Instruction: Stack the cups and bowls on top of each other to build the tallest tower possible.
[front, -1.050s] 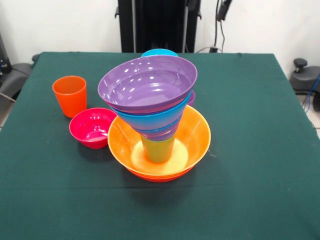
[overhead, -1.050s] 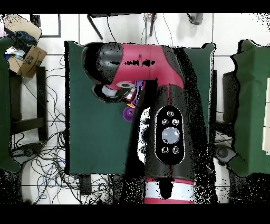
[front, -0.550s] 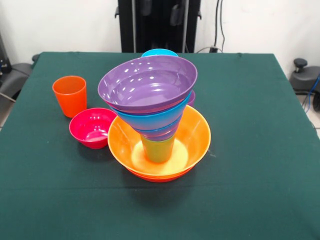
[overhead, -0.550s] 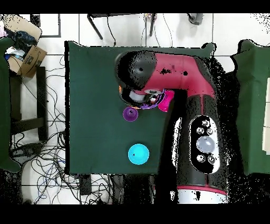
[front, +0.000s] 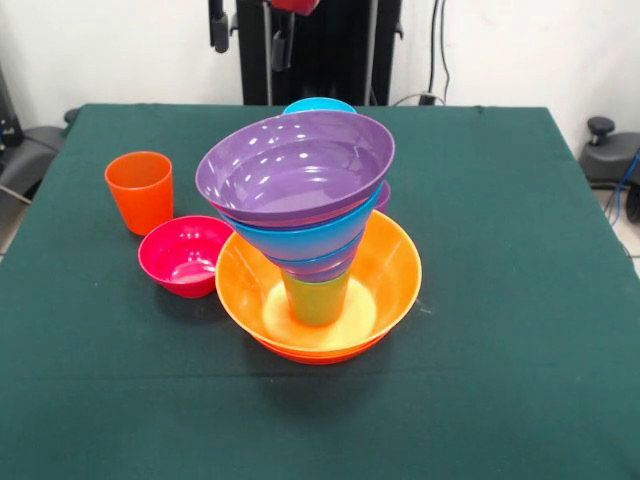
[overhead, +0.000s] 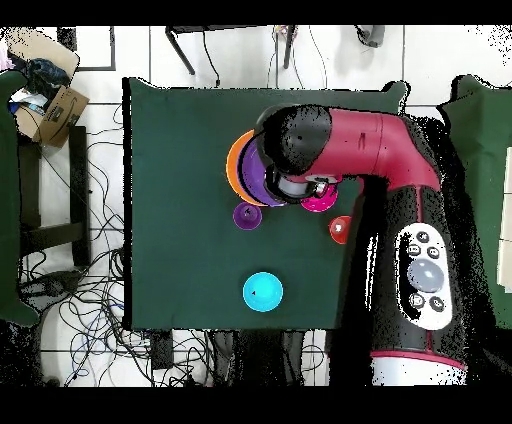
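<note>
Tower (front: 305, 230) of bright glossy plastic stood near the middle of the green-covered table (front: 500, 330) when we looked from the front. We noted its base, a broad yellow-orange round bowl (front: 395, 270), nested in an orange-red bowl whose rim (front: 320, 355) just showed beneath it. A lime green tapered tumbler (front: 316, 298) stood inside the yellow-orange bowl. On the tumbler sat a sky-blue bowl (front: 305, 242), and on that a large purple bowl (front: 295, 168), tilted towards the camera. A darker blue band showed under the sky-blue bowl; we could not tell what it belonged to.

Left of the tower we saw a small magenta round bowl (front: 186, 256), just beside the yellow-orange rim; whether they touched we could not tell. Farther left stood an orange smooth tumbler (front: 140, 191), upright and apart from the magenta bowl. A small cyan bowl (front: 319, 105) peeked out behind the tower, mostly hidden in that view and plain in the overhead one. A sliver of purple (front: 384, 195) showed at the tower's right flank.

Only the dark tips of the gripper (front: 250, 35) hung at the top edge, above and behind the tower, spread apart and holding nothing. From overhead the red and black arm (overhead: 350, 150) covered most of the stack.
</note>
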